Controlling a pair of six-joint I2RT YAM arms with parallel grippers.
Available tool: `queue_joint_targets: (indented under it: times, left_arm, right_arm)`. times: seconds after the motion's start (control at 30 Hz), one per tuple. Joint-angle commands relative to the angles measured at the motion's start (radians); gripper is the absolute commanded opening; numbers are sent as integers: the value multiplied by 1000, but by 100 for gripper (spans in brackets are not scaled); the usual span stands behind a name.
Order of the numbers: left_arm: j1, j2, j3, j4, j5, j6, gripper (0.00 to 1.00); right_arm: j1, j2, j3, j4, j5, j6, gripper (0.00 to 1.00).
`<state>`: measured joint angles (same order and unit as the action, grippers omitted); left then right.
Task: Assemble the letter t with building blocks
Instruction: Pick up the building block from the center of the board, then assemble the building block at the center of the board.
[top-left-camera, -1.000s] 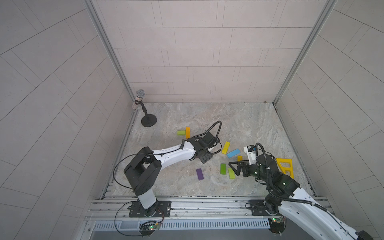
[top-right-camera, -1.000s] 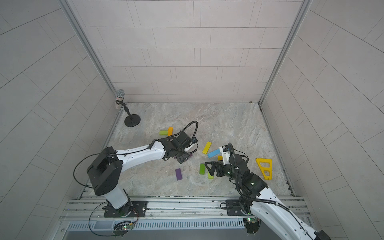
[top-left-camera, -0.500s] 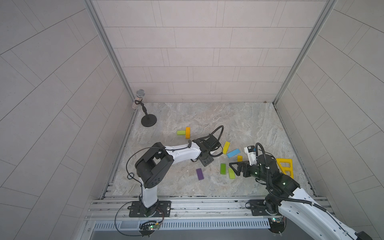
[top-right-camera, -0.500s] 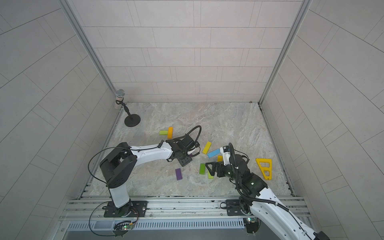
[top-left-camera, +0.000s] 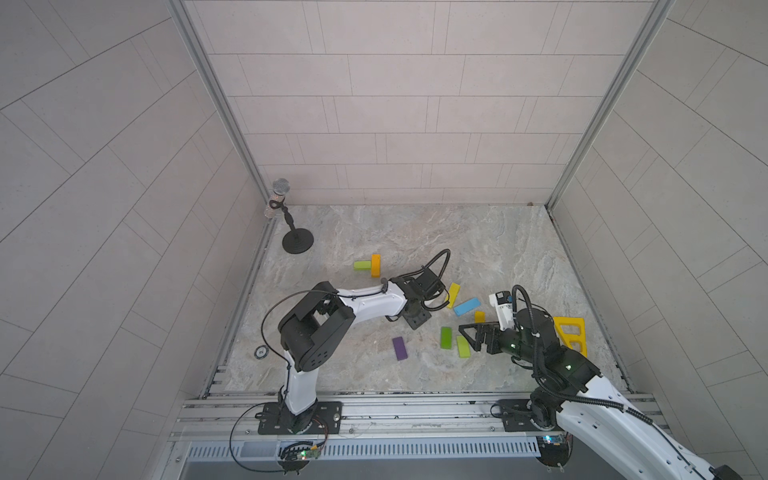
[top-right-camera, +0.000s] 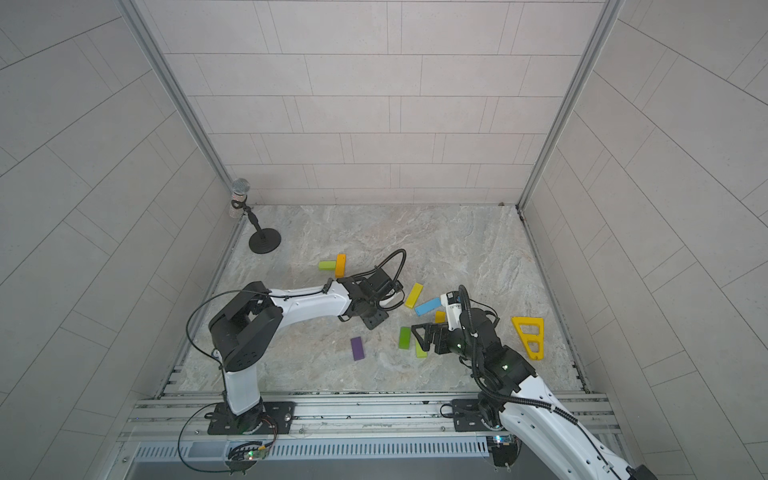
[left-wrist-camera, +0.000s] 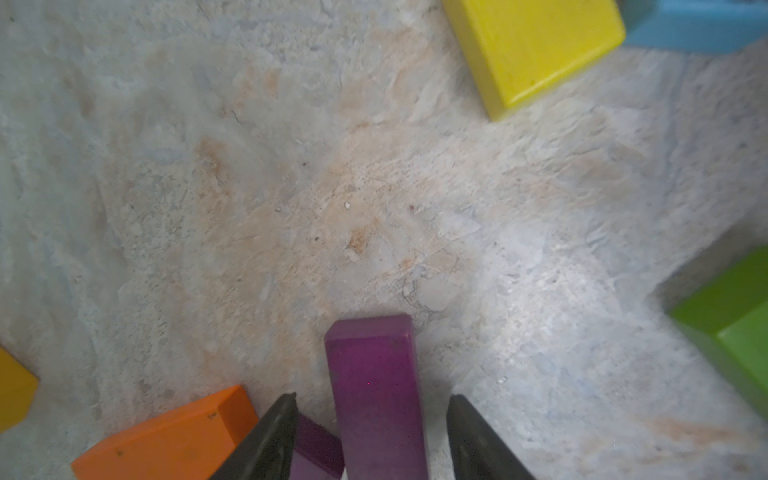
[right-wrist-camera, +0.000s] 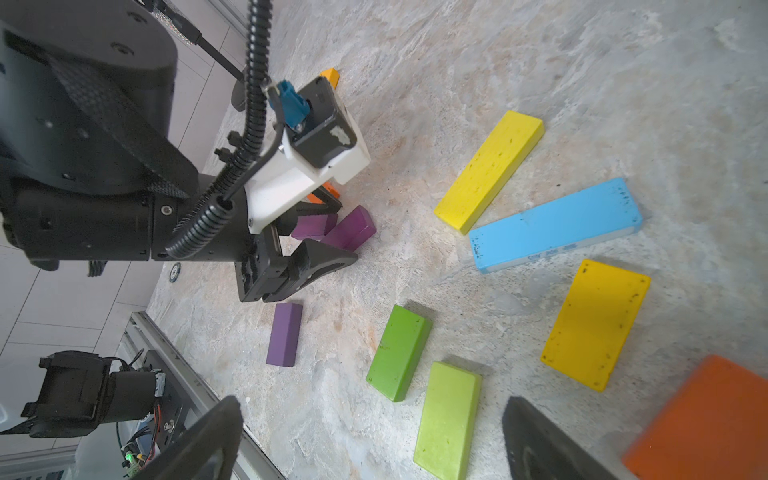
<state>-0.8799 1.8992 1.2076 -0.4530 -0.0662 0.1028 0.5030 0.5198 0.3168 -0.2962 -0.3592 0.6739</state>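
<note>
Left gripper (left-wrist-camera: 372, 395) part-open, straddling purple block (left-wrist-camera: 374, 365), slim gaps both sides. Right gripper (right-wrist-camera: 372, 401) wide, empty; lime block (right-wrist-camera: 449, 419) lies between its tips.

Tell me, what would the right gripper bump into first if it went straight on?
The right gripper would probably hit the lime block first; it lies flat straight ahead, between the open jaws.

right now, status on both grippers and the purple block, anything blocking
Left gripper open, jaws astride the purple rectangular block, gaps both sides. Right gripper open, empty, over the flat lime block. Second purple block and orange block crowd one finger.
</note>
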Motion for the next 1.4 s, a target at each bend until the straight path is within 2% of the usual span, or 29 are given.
queue_joint_targets:
  times: [0.0, 0.27, 0.43, 0.57, 0.7, 0.83, 0.97, 1.1, 1.37]
  left_arm:
    - [-7, 13, 25, -11, 18, -18, 58]
    - [-7, 57, 73, -63, 75, -17, 36]
    - [-8, 60, 104, -96, 105, 1, 15]
    - [-6, 47, 180, -200, 47, 58, 7]
    - [-4, 40, 292, -304, -90, 199, 5]
    - [21, 36, 353, -317, -149, 368, 3]
    - [70, 13, 352, -270, -86, 541, 0]
    - [129, -5, 346, -215, -3, 644, 0]
    - [255, 94, 463, -300, 97, 746, 0]
  right_arm:
    - [-4, -11, -19, 0, -7, -4, 100]
    - [-10, -17, -19, 0, -12, -1, 100]
    - [-11, -20, -21, 0, -15, -2, 100]
    - [-20, -8, 0, 0, -25, -13, 99]
    - [-36, 42, 40, 7, -42, -36, 100]
    - [-56, 119, 82, 42, -60, -63, 100]
    - [-75, 195, 118, 99, -86, -79, 100]
    - [-85, 257, 141, 166, -99, -108, 100]
    - [-116, 478, 188, 324, -170, -111, 100]
